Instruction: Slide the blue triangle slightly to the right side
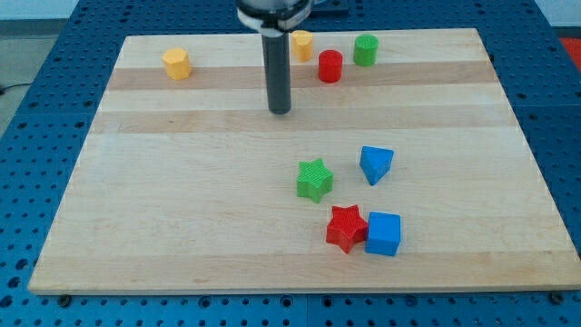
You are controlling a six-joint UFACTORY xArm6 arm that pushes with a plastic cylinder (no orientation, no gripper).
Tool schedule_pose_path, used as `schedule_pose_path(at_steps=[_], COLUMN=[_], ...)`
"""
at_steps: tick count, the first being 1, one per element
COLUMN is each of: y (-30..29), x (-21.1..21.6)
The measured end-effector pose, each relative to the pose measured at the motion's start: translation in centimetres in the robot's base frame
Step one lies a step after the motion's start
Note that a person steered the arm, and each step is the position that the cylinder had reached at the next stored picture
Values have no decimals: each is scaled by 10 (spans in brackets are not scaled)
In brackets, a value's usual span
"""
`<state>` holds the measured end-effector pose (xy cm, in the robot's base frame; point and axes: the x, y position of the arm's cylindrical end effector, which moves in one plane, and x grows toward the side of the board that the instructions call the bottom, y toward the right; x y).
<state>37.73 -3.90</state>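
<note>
Left to right on desk (182,227): yellow block (177,64); my tip (280,112), no pincer fitted, nothing held, well apart up-left of target; green star (314,179); blue triangle (376,164), centre-right, apex down, no clear long axis. Likely light, rigid, slippery; push left face.

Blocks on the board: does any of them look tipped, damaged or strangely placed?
Nothing stands out. All blocks sit flat on the wooden board. The red star touches the blue cube; the blue triangle stands apart. My tip touches no block.
</note>
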Motion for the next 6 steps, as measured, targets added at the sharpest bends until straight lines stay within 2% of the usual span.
schedule_pose_path(at_steps=[1, 2, 3, 4, 5, 6], y=[-5, 35, 85, 101, 93, 96], x=[37, 70, 70, 62, 62, 93])
